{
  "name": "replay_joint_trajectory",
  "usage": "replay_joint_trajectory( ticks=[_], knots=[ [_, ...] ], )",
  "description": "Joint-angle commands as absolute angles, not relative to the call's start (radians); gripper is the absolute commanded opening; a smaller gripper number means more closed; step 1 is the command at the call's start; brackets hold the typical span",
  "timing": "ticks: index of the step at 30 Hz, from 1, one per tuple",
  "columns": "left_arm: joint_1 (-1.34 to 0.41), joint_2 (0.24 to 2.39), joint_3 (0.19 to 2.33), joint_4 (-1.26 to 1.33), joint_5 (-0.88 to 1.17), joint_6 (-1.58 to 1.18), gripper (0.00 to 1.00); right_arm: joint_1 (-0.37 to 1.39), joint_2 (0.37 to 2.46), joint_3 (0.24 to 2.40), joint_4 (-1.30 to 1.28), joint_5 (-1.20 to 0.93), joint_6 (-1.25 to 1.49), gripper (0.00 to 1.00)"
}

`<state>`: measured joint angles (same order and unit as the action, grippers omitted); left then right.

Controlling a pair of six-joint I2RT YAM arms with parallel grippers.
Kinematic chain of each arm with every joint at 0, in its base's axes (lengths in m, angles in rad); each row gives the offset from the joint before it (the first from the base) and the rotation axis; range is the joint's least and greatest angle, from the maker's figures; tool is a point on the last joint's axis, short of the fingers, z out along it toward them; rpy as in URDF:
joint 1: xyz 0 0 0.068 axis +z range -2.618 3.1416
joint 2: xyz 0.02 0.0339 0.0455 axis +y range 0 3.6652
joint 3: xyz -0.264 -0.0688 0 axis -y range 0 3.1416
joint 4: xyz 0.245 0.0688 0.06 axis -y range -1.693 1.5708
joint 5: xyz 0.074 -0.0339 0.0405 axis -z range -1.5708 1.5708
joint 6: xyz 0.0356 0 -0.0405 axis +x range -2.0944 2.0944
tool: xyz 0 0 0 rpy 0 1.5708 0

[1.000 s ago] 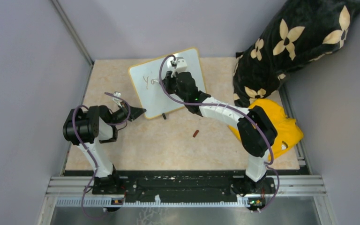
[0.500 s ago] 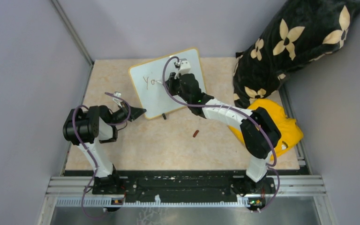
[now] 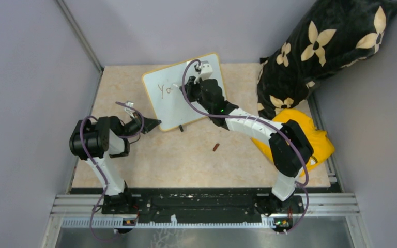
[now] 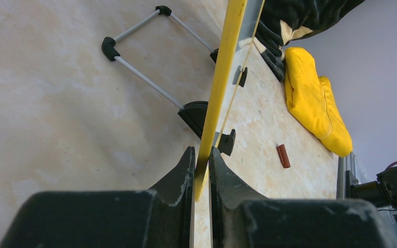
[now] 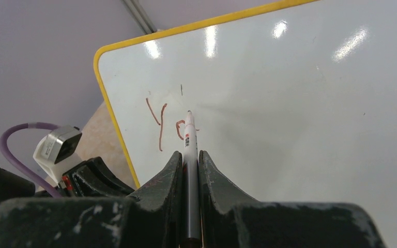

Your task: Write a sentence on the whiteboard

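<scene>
The whiteboard stands tilted on the table's far middle, white with a thin yellow frame. The sentence shows only as reddish-brown letters "Yo" near the board's upper left. My right gripper is shut on a white marker. The marker's tip rests on the board just right of the "o". My left gripper is shut on the board's yellow lower-left edge. In the top view that left gripper sits at the board's near corner.
A small reddish-brown cap lies on the table in front of the board. A yellow cloth and a black floral cushion fill the right side. The board's wire stand with black feet reaches behind it. Grey walls close in on both sides.
My right gripper has moved the marker a little to the right across the board, and the "o" still shows after the "Y". The left arm has not moved.
</scene>
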<state>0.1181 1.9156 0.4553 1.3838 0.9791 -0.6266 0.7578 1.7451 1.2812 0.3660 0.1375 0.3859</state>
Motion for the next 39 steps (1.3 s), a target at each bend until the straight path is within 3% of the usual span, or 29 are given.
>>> replay_joint_trajectory(
  ticks=[1,15,39],
  knots=[
    [0.110,1.905,0.460,1.362,0.979,-0.611,0.00,0.746,1.738,1.343,0.392,0.136,0.377,0.00],
    [0.110,1.907,0.462,1.361,0.980,-0.610,0.00,0.733,1.796,1.389,0.353,0.130,0.376,0.00],
    [0.108,1.903,0.459,1.358,0.976,-0.609,0.00,0.733,1.750,1.250,0.364,0.157,0.406,0.00]
  ],
)
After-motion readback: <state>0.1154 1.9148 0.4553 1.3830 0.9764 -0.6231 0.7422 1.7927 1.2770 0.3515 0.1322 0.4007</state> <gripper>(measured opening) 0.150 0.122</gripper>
